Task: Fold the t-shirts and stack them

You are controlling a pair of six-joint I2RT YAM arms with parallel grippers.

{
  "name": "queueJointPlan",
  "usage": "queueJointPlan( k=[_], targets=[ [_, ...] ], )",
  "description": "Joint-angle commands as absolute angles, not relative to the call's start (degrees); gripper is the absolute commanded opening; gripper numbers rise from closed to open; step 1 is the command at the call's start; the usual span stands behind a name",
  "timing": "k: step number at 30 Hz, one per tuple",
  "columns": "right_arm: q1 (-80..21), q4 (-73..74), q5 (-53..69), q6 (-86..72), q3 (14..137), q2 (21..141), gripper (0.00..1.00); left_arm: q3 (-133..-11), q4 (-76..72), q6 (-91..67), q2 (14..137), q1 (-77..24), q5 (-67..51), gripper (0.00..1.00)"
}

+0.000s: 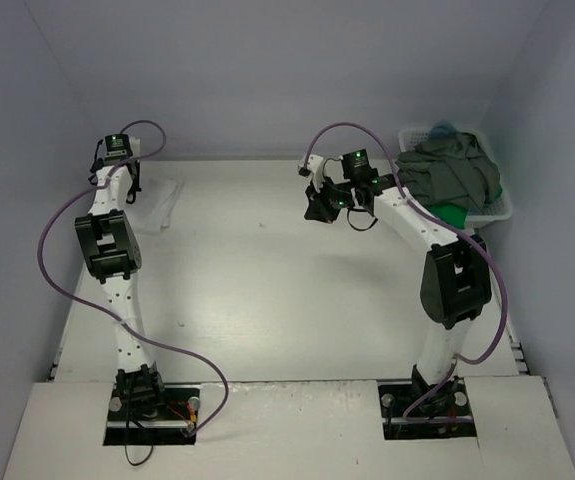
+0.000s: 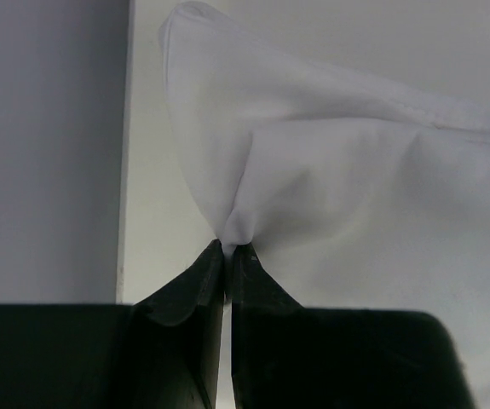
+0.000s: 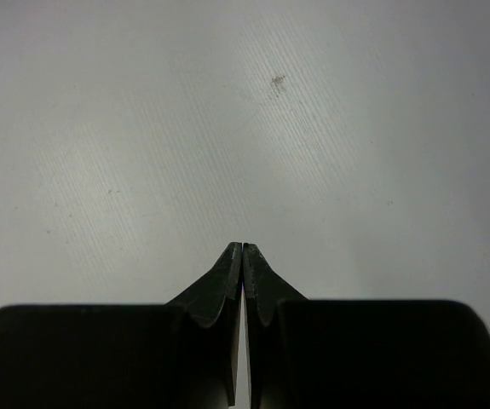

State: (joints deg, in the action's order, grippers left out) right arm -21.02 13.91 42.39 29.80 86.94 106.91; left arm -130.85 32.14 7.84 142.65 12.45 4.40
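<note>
One white t-shirt (image 2: 355,170) is seen at the far left of the table (image 1: 267,300), close to the left wall (image 2: 49,145), where it appears to lie fairly flat and compact. A small tuck of its fabric is caught between the tips of the left gripper (image 2: 228,249), whose jaws are pressed together on the cloth. Three more shirts are heaped in the white basket (image 1: 505,212) at the far right: a dark grey shirt (image 1: 452,165) draped on top, a green shirt (image 1: 457,213) showing beneath it and a teal shirt (image 1: 442,128) only just visible behind.

The right gripper (image 3: 242,247) is held over bare table near the middle, well apart from any shirt, its jaws fully closed with nothing between them.

The step in hand is judged to be the folding or settling of the white shirt as the base of the stack. For the next move, the pinched cloth would need to be laid down smoothly and let go without the fold being dragged open, and the right jaws would have to be opened before a shirt is fetched from the basket.
</note>
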Motion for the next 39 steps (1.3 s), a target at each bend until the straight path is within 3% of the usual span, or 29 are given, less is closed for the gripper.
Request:
queueJointPlan(
  k=[1,30,32,33,35,37,39],
  targets=[
    [-20.66,11.95,44.12,29.18,87.19,103.1,0.0,-134.12,30.41,7.38,141.41,12.92,7.2,0.0],
    [-20.74,12.04,44.47,28.83,87.1,104.59,0.0,-139.66,26.1,9.49,147.13,12.92,14.59,0.04],
    [-20.74,12.04,44.39,28.83,87.1,104.59,0.0,-139.66,26.37,9.14,146.95,12.83,14.15,0.17],
    [-20.74,12.04,44.47,28.83,87.1,104.68,0.0,-139.57,26.63,8.79,146.69,12.83,13.89,0.35],
    [-20.74,12.13,44.47,28.83,87.1,104.59,0.0,-139.05,26.81,8.0,145.73,12.75,12.93,0.5],
    [-20.74,12.13,44.47,28.83,87.1,104.68,0.0,-138.43,26.81,7.82,144.85,12.57,12.22,0.61],
    [-20.74,12.13,44.56,28.83,87.19,104.68,0.0,-137.46,26.72,7.73,143.35,12.13,11.95,0.64]
  ],
)
